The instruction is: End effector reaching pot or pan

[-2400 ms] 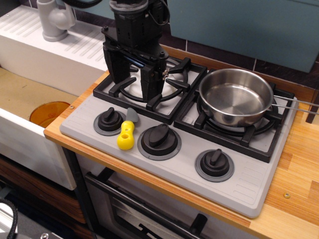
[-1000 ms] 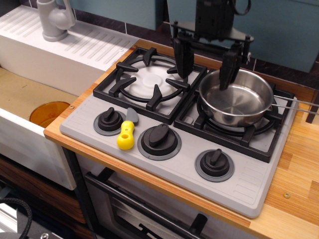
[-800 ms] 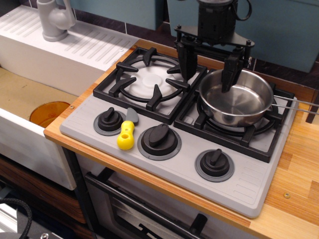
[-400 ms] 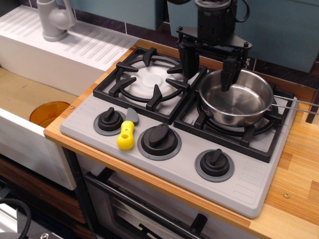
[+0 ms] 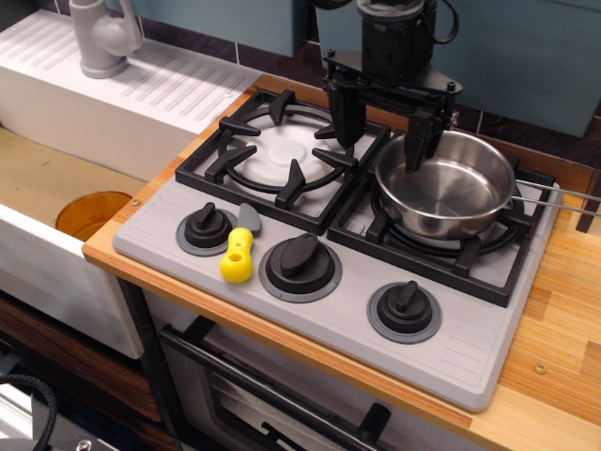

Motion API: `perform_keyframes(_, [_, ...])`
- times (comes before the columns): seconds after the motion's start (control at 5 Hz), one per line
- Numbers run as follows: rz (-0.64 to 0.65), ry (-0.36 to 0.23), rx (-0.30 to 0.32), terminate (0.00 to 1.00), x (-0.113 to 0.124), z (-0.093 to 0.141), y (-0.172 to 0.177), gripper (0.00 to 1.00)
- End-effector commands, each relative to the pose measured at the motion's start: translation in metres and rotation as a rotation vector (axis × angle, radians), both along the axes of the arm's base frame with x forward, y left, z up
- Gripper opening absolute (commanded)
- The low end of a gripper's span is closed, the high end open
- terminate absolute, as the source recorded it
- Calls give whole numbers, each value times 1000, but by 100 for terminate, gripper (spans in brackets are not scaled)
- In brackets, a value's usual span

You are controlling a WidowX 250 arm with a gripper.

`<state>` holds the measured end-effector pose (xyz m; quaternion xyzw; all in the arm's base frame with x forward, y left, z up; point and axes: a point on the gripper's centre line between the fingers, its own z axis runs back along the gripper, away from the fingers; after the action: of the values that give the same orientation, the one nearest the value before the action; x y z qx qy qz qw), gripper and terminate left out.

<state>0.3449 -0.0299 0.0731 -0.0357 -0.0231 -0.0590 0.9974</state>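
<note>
A shiny round steel pan sits on the right burner grate, its thin handle pointing right. My black gripper hangs open over the pan's left rim. Its left finger stands outside the rim, between the two burners. Its right finger reaches down inside the pan near the left wall. The pan's rim lies between the fingers. I cannot tell whether a finger touches the pan.
The grey toy stove has a left burner grate, three black knobs and a yellow-handled tool at its front. A white sink with a grey tap is at left. Wooden counter lies right.
The gripper moved from the left burner to the pan's left rim. In the last second it shifted slightly left, with the right finger nearer the pan's left wall.
</note>
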Motion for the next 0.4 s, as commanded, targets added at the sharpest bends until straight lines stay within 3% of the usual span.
perform_keyframes(0.0, [-34, -92, -29, 0, 16, -21, 0, 100])
perform_keyframes(0.2, [-42, -92, -33, 0, 19, -21, 3, 100])
